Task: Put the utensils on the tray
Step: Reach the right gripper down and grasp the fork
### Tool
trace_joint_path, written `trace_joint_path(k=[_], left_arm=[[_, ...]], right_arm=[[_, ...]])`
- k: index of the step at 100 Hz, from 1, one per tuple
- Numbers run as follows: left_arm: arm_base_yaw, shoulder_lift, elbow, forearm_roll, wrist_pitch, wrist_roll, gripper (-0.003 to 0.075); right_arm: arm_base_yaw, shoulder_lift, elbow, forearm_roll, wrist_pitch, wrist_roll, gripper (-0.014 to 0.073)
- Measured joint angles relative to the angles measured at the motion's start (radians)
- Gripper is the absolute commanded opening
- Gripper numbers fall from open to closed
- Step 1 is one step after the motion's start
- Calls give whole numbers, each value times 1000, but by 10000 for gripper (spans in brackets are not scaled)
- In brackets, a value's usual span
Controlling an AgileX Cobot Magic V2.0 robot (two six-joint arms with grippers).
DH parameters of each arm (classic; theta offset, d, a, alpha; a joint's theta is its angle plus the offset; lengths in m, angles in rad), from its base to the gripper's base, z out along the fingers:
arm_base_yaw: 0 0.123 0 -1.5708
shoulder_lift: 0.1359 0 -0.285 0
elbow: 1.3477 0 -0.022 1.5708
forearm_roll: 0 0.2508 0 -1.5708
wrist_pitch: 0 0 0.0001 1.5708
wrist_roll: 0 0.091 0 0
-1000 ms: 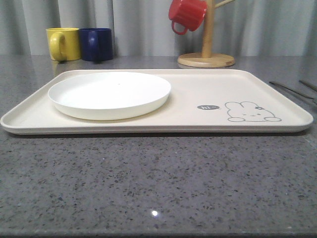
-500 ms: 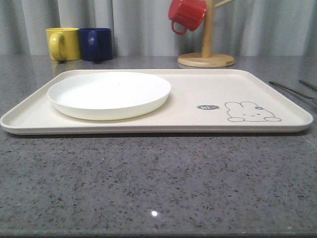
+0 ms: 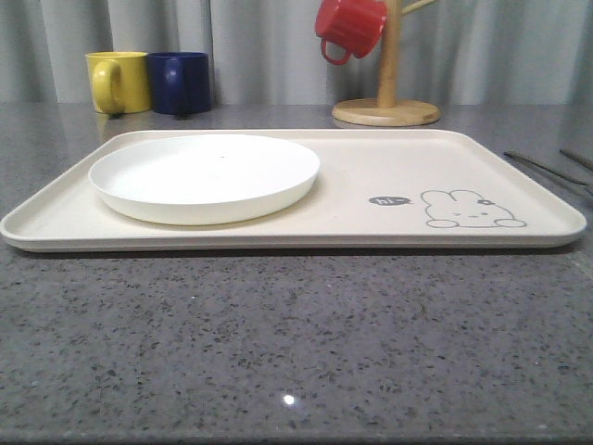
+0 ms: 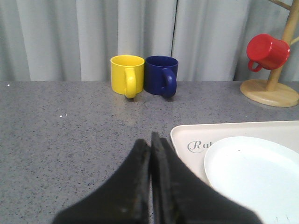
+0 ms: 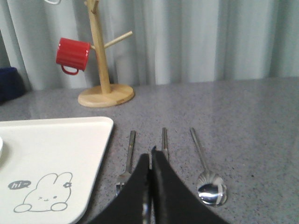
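Nothing has really moved since the earlier front frames: the white plate (image 3: pixel 205 176) shifted by at most a hair, and the tray (image 3: pixel 371 236), mugs and mug stand sit where they were. That stillness suggests the task has not properly started, and none of the cutlery is on the tray yet.

From the front, the tray spans the middle of the frame, the plate on its left half and the rabbit drawing (image 3: pixel 473 209) at lower right. Two thin metal handles (image 3: pixel 542 167) poke in at the right edge, off the tray on the grey counter.

The right wrist picture shows them better. A fork (image 5: pixel 126 163), another metal utensil and a spoon (image 5: pixel 208 175) lie side by side on the counter, just right of the tray's corner, handles pointing toward the curtain. The right claw (image 5: pixel 151 163) hangs above them with its two fingers pressed together, holding nothing, its tip over the gap between fork and middle utensil.

The left claw (image 4: pixel 151 144) is likewise closed and empty, in the lower middle of its frame over bare counter near the tray's far left corner, with the yellow mug (image 4: pixel 127 74) and blue mug (image 4: pixel 161 74) beyond it and the red mug (image 4: pixel 265 50) at upper right.

My judgement: the right claw must open first, then drop onto one piece.
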Motion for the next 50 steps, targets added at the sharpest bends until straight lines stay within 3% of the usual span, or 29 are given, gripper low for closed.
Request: trace_joint_path(k=[28, 50], left_arm=[[0, 0, 0, 0, 0, 2, -19], [0, 0, 2, 0, 0, 0, -19]], right_arm=[[0, 405, -368, 0, 349, 0, -69], [0, 709, -569, 0, 427, 0, -69]])
